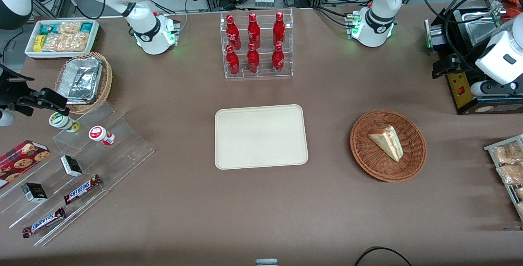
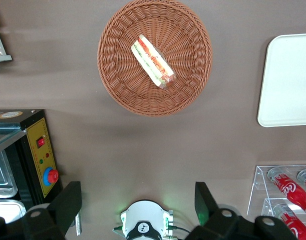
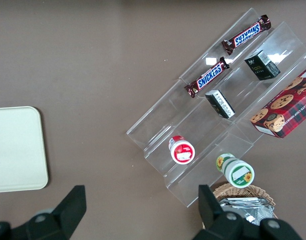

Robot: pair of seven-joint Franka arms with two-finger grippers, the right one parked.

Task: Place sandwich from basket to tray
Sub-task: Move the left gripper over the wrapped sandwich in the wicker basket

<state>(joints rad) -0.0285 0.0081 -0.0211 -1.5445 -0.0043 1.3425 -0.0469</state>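
The sandwich, a wrapped triangular wedge with red and green filling on its edge, lies in the round reddish-brown wicker basket. The cream tray lies flat beside the basket, toward the parked arm's end, with nothing on it. My left gripper hangs high over the table's working-arm end, farther from the front camera than the basket and apart from it. In the left wrist view the gripper is open wide and empty, with the sandwich, the basket and the tray all visible.
A clear rack of red bottles stands farther back than the tray. A black box with a yellow panel stands close by my gripper. Bagged snacks lie at the working arm's table edge. A clear stepped stand with snacks fills the parked arm's end.
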